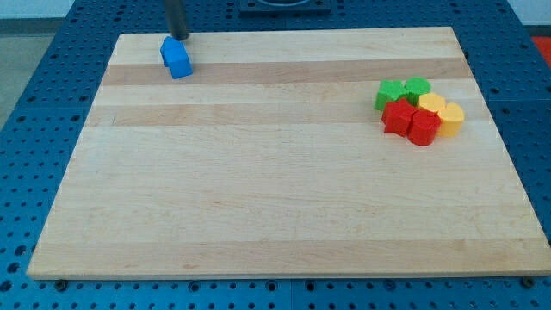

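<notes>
My tip (180, 37) comes down at the view's top left, just above the top edge of a blue block (176, 58), touching it or nearly so. That blue block lies against another blue block near the board's top-left corner. Far off at the view's right sits a tight cluster: two green blocks (391, 93) (417, 88) at its top, two red blocks (398, 115) (424, 127) below them, and two yellow blocks (431, 105) (451, 118) on its right side.
The blocks lie on a light wooden board (275, 198) resting on a blue perforated table (34, 103). The board's top edge runs just behind my tip.
</notes>
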### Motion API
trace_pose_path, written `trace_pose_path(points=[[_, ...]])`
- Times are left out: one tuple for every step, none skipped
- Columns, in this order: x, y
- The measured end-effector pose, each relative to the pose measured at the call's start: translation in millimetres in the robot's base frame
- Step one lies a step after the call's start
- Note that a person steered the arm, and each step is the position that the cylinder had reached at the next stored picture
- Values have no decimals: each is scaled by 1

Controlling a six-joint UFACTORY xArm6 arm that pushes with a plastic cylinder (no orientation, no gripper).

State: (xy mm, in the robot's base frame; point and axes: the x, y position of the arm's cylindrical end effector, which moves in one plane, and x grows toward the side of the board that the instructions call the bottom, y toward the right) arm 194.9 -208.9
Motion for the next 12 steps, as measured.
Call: trace_pose_path(points=[[0, -26], [16, -27], [43, -27], [44, -25], [44, -18], [44, 0], [44, 17], [44, 32], [44, 44], [43, 59], [43, 77], [49, 86]])
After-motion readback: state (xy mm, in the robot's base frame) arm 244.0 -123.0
